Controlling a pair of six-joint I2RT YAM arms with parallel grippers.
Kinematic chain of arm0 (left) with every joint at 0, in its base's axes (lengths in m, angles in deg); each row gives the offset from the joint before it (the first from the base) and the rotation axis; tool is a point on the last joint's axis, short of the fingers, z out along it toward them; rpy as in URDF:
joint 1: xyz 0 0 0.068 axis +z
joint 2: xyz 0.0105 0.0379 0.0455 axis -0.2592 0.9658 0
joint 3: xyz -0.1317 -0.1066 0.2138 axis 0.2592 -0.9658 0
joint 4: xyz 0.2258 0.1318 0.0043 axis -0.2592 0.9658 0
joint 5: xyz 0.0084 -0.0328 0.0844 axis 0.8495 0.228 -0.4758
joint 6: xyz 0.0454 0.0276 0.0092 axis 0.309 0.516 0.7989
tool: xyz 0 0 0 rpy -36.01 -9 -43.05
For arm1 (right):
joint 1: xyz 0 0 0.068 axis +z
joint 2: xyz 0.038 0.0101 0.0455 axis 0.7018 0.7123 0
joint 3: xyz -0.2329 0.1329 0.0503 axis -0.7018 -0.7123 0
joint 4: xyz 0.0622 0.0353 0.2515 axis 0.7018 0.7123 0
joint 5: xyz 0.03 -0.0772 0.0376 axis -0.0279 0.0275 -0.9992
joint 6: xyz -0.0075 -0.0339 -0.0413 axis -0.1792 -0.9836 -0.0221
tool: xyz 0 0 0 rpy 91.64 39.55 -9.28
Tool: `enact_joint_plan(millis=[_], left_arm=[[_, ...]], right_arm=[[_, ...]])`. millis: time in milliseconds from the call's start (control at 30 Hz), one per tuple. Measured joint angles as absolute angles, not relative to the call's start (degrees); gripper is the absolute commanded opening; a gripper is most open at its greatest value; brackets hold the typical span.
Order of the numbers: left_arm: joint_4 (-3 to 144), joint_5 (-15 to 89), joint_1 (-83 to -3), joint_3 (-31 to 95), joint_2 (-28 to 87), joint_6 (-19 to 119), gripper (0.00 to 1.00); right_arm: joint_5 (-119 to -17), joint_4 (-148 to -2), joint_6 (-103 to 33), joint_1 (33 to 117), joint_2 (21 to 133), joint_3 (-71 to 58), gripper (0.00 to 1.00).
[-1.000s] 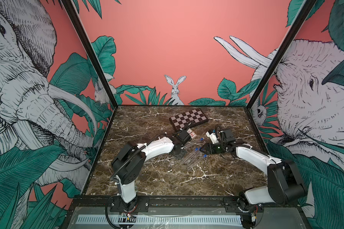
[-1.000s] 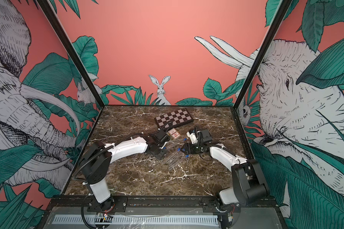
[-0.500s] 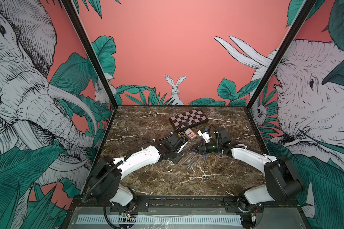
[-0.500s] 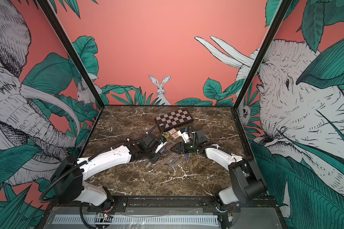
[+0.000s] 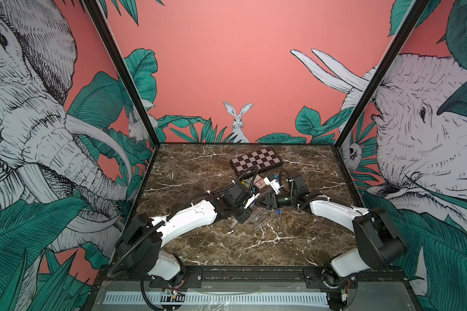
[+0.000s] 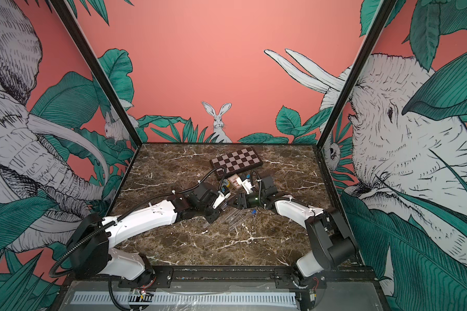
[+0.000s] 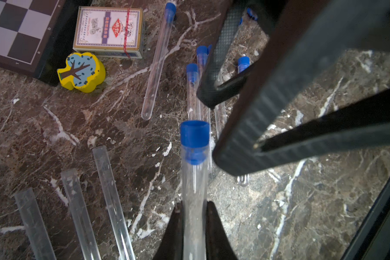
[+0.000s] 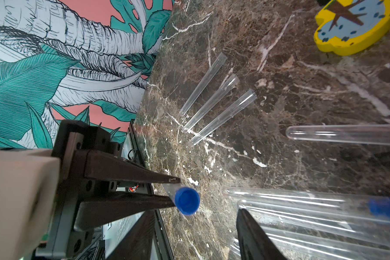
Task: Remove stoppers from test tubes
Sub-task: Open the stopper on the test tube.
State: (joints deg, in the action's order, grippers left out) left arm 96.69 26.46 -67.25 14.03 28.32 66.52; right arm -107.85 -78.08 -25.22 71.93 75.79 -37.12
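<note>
My left gripper (image 7: 194, 217) is shut on a clear test tube (image 7: 194, 193) that carries a blue stopper (image 7: 194, 135) at its free end. In the right wrist view that stopper (image 8: 187, 201) faces the camera, just ahead of my right gripper (image 8: 194, 238), which is open with nothing between its fingers. One right finger (image 7: 234, 155) stands close beside the stopper without touching it. In both top views the left gripper (image 5: 250, 202) and right gripper (image 5: 263, 201) meet tip to tip above a row of tubes (image 5: 259, 218) on the marble.
Three unstoppered tubes (image 7: 108, 191) lie apart on the marble, and several stoppered tubes (image 7: 160, 60) lie under the right gripper. A yellow tree block (image 7: 81, 71), a card box (image 7: 108, 31) and a chessboard (image 5: 256, 160) sit behind. Loose blue stoppers (image 5: 278, 212) lie near the right wrist.
The left arm has lifted and drawn back with its tube. The right gripper has moved left toward the stopper and its jaws have narrowed.
</note>
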Motion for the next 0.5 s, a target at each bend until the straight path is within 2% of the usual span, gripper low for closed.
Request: enact_joint_plan(millis=[500], left_arm=[[96.14,27.25,-68.25,14.03,28.27,67.21,0.08]], right_arm=[[-109.2,-80.44,-23.78,72.61,76.93,-36.97,0.34]])
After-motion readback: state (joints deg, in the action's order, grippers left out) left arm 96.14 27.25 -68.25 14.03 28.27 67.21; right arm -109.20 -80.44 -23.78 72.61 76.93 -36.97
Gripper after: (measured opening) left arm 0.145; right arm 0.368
